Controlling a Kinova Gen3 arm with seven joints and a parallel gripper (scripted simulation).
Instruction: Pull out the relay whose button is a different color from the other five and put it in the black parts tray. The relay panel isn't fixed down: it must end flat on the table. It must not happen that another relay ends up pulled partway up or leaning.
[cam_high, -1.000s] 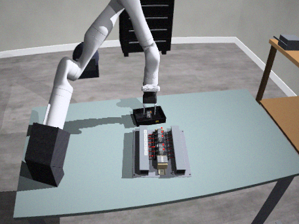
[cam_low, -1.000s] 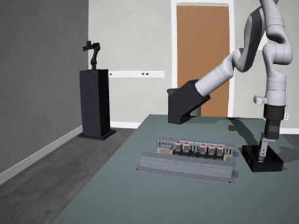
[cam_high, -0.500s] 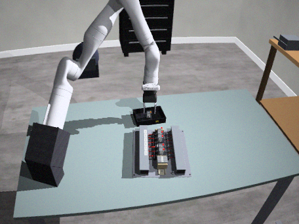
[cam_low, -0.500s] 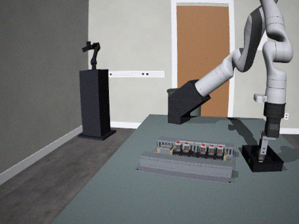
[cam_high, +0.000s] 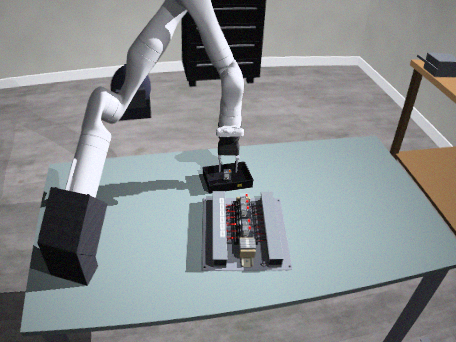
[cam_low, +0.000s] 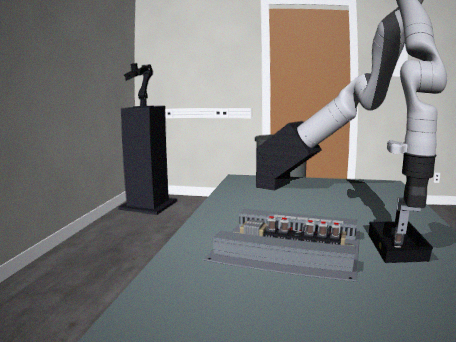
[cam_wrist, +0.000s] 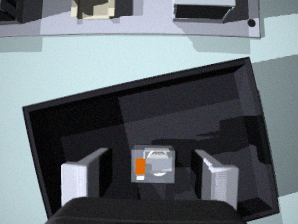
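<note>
Your two-finger gripper (cam_wrist: 152, 172) hangs wide open, empty, straddling the orange-buttoned grey relay (cam_wrist: 152, 163) on the black rectangular parts tray (cam_wrist: 240, 115) floor; grey relay panel (cam_wrist: 150, 27) at 12 o'clock.

The arm (cam_high: 231, 95) points straight down, its pincer (cam_wrist: 150, 172) spread wide, gripping nothing.

Lab: arm (cam_high: 100, 125) on table (cam_high: 340, 210); black pedestal (cam_low: 144, 155).
</note>
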